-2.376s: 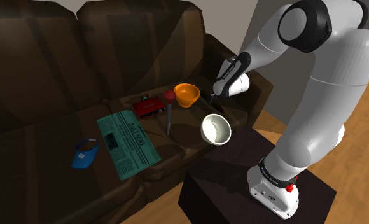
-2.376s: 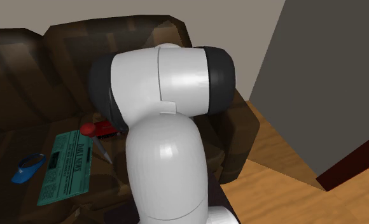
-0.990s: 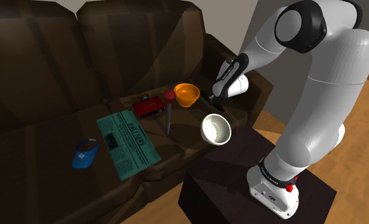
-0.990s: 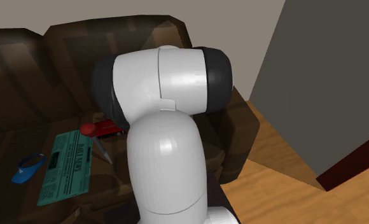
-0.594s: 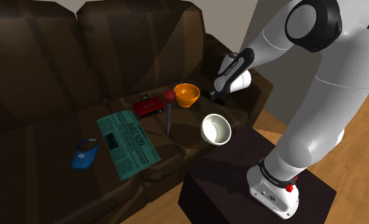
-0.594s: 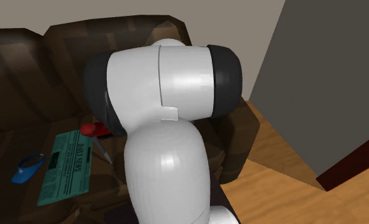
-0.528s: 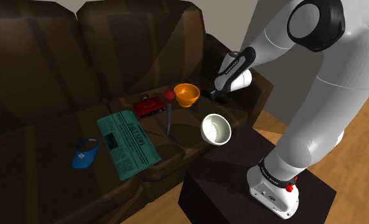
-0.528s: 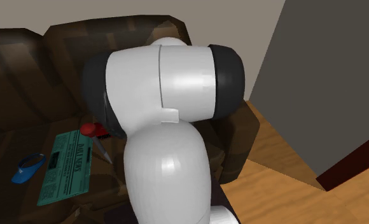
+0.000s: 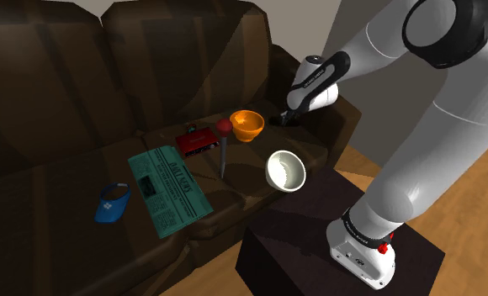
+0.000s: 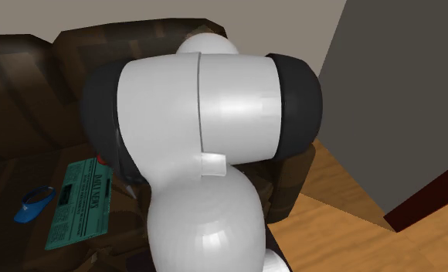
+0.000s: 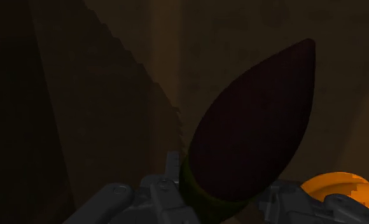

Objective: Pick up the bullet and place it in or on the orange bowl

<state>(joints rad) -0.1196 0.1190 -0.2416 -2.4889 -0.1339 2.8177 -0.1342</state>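
In the wrist view a dark, pointed bullet with an olive band at its base stands clasped between my gripper's two black fingers, so the gripper is shut on it. The orange bowl's rim peeks in beside one finger. From the shoulder view, the orange bowl sits on the brown sofa's seat cushion. My gripper hangs just to the bowl's right in that view, slightly above the cushion.
A white bowl lies tilted near the cushion's front edge. A red-knobbed stick, a red flat object, a green newspaper and a blue visor lie further left. The sofa arm rises behind the gripper. My arm's white joint blocks much of the second exterior view.
The arm has risen; the gripper has lifted off the cushion with the bullet still clasped. Nothing on the sofa moved.
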